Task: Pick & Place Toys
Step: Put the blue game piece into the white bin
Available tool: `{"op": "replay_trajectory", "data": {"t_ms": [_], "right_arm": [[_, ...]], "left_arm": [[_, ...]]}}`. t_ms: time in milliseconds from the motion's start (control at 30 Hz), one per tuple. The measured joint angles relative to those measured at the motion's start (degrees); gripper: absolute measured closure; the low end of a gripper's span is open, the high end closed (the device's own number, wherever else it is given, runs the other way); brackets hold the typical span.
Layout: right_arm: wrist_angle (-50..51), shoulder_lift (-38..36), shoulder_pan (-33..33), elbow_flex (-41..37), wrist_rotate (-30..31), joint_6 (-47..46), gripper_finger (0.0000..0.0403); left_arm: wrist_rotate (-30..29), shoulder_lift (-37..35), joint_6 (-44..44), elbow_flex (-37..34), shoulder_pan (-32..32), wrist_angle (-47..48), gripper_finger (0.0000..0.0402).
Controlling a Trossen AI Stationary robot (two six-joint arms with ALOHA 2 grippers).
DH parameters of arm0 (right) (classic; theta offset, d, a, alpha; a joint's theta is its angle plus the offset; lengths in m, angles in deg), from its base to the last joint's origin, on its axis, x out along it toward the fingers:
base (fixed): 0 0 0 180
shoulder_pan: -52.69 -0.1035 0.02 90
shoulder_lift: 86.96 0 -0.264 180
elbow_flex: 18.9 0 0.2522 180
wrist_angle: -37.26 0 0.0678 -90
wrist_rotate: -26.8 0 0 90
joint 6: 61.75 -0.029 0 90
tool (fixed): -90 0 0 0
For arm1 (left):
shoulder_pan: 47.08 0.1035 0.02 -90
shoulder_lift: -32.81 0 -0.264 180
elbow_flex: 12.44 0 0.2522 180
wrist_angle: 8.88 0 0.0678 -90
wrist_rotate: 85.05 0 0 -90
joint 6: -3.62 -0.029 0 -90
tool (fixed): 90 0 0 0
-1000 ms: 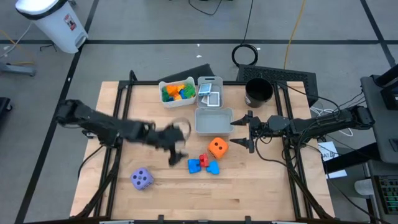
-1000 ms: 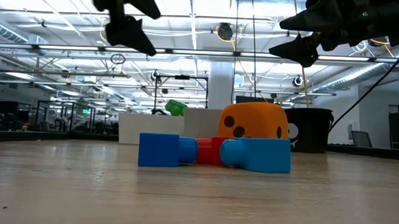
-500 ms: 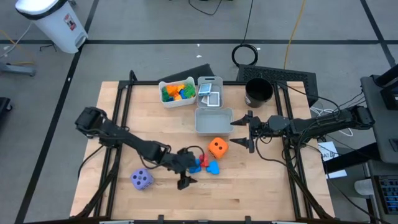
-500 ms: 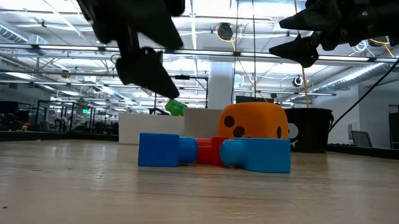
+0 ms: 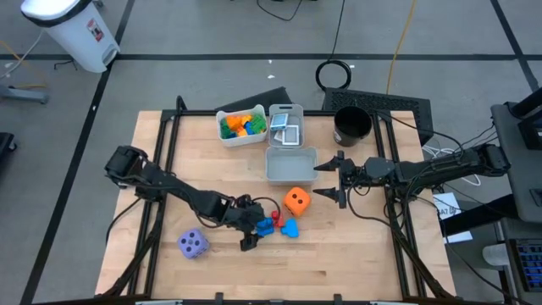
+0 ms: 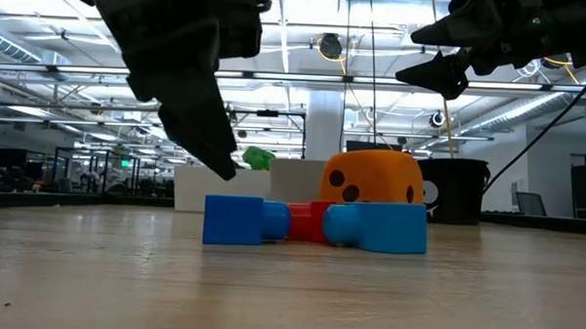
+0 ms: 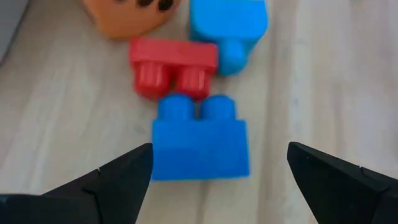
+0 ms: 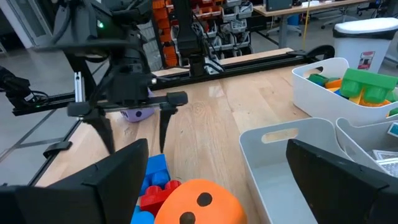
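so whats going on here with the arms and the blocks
The left gripper hangs open over the loose blocks near the table's front, its jaws straddling a blue block without gripping it. A red block, a second blue one and the orange die lie right beside it. The purple die sits apart to the left. The right gripper waits, open, next to the empty grey bin. One white bin already holds blocks.

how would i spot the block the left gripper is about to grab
Start at the orange die mid-table; three blocks lie just in front of it. The open left gripper straddles the blue block, the cluster's only rectangular two-stud blue one, beside the red block.
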Motion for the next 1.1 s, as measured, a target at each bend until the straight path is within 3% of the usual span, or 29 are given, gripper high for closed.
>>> {"op": "replay_trajectory", "data": {"t_ms": [200,500,833,1100], "right_arm": [[-0.08,0.02,0.0,0.0,0.0,-0.04,0.0046],[0.61,0.02,0.0,0.0,-0.02,-0.43,0.0046],[0.69,0.02,-0.02,0.0,0.0,-0.32,0.0046],[0.75,0.02,0.0,0.0,0.0,-0.32,0.0046]], "left_arm": [[-6.09,1.46,-1.09,0.02,0.12,-2.18,0.0025],[-2.06,8.26,-0.91,-0.02,-0.48,-4.66,0.0025],[-5.94,10.77,-3.51,0.14,-0.6,-6.19,0.0027],[-5.0,7.77,-2.6,-0.11,-0.4,-5.72,0.0111]]}}
